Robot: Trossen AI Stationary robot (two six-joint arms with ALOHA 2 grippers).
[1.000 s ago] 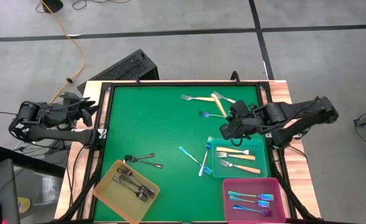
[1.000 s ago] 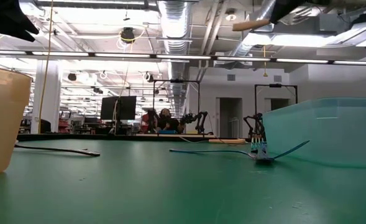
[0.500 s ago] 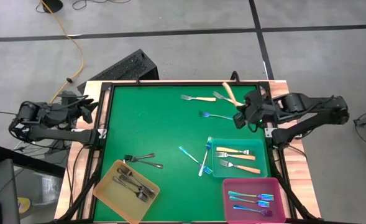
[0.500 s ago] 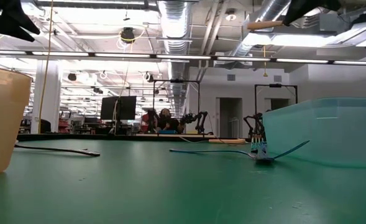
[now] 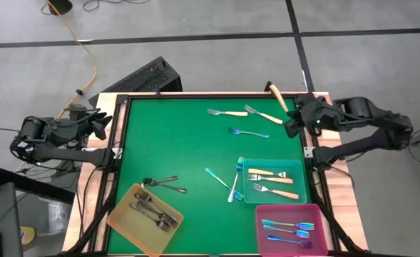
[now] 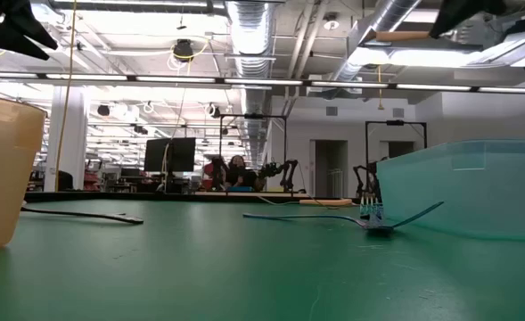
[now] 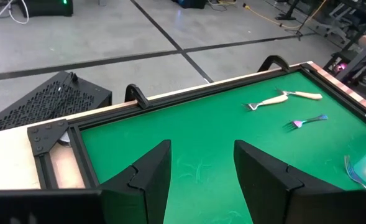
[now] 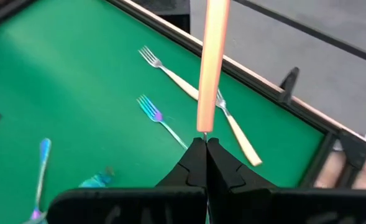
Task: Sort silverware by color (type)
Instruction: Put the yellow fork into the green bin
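My right gripper [image 5: 289, 114] is raised over the table's far right corner, shut on a cream-handled fork [image 5: 277, 96]. Two more cream-handled forks [image 5: 226, 113] [image 5: 262, 113] and a blue-purple fork [image 5: 249, 133] lie flat on the green mat near the far edge. Two blue forks [image 5: 217, 178] [image 5: 235, 182] lie beside the teal tray, one leaning on its wall. Two dark-grey forks [image 5: 163, 183] lie near the yellow tray. My left gripper [image 7: 198, 168] waits open over the table's left edge. My right gripper pinches the fork between its two fingers just past the handle's inner end [image 8: 204, 132]; the tines are hidden between the fingers. The tan handle [image 8: 209, 62] sticks straight out beyond the fingertips, in line with them. The fork is lifted clear, about level [image 6: 403, 37].
The yellow tray [image 5: 121, 211] holds dark-grey forks, the teal tray [image 5: 301, 184] holds cream-handled forks and the pink tray [image 5: 321, 227] holds blue ones, all along the near edge. A raised black frame [image 5: 210, 95] borders the mat. The mat's far left part is bare.
My right gripper has carried the cream-handled fork from above the teal tray's far side toward the table's far right corner, with the handle pointing toward the far edge. It has stayed shut and the fork has stayed lifted.
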